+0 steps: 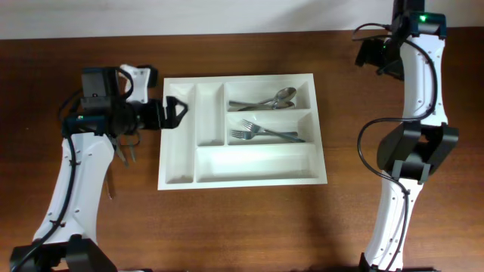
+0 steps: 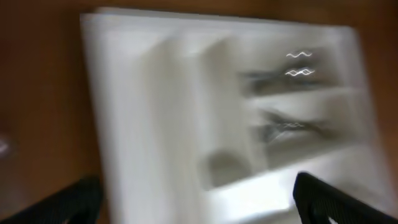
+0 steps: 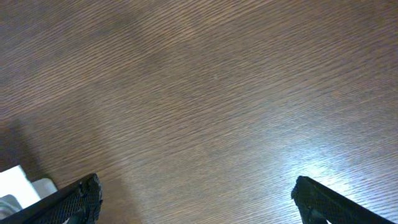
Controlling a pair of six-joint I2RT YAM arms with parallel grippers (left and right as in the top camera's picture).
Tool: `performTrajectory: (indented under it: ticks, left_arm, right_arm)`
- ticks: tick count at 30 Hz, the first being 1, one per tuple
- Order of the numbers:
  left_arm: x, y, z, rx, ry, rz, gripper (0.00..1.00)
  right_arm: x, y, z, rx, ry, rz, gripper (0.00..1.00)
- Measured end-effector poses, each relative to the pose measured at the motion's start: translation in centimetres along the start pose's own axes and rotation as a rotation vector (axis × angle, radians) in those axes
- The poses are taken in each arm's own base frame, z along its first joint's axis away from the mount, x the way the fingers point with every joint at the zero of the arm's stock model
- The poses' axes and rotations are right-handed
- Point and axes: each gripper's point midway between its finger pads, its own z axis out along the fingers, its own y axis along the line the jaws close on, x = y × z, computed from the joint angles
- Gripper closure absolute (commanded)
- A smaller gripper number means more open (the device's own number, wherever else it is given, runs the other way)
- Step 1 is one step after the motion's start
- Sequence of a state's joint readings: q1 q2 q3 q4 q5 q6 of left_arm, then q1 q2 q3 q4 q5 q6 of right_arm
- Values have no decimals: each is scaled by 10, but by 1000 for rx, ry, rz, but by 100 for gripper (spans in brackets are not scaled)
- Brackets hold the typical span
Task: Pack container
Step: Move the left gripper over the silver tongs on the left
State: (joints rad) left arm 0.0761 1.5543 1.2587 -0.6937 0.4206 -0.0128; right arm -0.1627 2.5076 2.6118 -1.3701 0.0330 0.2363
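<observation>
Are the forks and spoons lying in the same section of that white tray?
No, the spoons lie in the top right section of the tray, the forks in the one below.

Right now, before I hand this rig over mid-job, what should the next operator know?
Left gripper: open, empty, over the left edge of the tray.
Right gripper: open, empty, above bare table, well off to the tray's right.
Done: spoons lie in the upper right compartment, forks in the one below.
Left: the other compartments look empty. A few thin utensils lie on the table beside the left arm, partly hidden; they probably go in next.
</observation>
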Motion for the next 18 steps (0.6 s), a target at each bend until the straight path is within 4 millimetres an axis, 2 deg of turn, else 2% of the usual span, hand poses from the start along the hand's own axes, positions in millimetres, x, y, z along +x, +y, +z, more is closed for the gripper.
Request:
performTrajectory:
  ticks: [2, 7, 12, 18]
  left_arm:
    - [11, 34, -5, -182, 38, -54, 0]
    - [19, 92, -23, -497, 51, -130, 0]
    - [29, 130, -25, -643, 68, -229, 0]
    - [58, 166, -2, -718, 173, -327, 5]
  right_arm:
    - [1, 2, 0, -1, 2, -5, 1]
    - [5, 4, 0, 1, 18, -9, 1]
    - [8, 6, 0, 1, 25, -15, 1]
    - [11, 16, -1, -4, 30, -35, 1]
